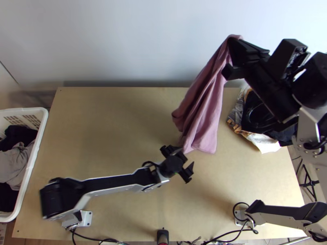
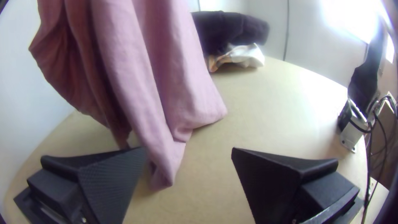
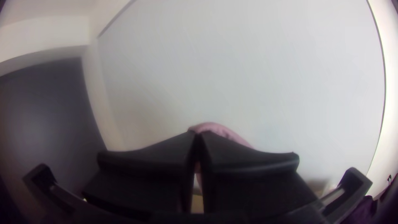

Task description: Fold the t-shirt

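Right claw (image 3: 199,132) pressed together on the upper end of the pink t-shirt (image 1: 206,110), which is hung bunched over the counter (image 1: 110,122); contact below can't quite be confirmed. Left claw (image 2: 188,150) spread, placed near the cloth's lower end, nothing gripped. Step judged as unfurling, no fold made. Next, a free edge should be caught by the left claw and the cloth laid flat.

A light wooden bench (image 1: 110,122) with a smooth, flat top. At its far right lies a bunched heap of cloth: a black piece (image 1: 252,117) on top, with grey, tan and white cloth (image 1: 265,143) poking out beneath. Along the near edge, silver mounting plates sit at left (image 1: 86,219) and right (image 1: 239,218), black cables beside them.
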`<action>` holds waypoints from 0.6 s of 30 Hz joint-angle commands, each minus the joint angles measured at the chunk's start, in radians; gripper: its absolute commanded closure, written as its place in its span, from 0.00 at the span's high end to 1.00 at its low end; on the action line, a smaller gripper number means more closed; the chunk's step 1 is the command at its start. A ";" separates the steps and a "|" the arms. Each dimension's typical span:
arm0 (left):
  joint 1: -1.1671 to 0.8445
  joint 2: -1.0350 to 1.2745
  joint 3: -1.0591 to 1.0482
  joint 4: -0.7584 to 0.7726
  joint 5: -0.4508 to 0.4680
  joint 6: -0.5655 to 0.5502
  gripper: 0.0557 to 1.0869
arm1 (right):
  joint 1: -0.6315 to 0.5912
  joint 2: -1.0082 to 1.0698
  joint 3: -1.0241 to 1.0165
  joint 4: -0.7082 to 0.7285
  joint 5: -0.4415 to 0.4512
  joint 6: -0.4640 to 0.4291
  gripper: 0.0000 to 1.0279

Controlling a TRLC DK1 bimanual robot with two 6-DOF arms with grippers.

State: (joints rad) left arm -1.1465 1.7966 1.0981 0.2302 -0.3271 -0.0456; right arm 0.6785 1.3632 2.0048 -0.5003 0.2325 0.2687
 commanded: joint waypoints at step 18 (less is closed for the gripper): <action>0.099 0.225 0.246 0.057 -0.230 0.096 0.04 | -0.016 -0.015 0.114 -0.098 0.011 0.003 0.03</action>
State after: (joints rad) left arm -1.0946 2.1109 1.3701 0.2932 -0.5434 -0.0044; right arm 0.6735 1.3560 2.1033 -0.5846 0.2394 0.2722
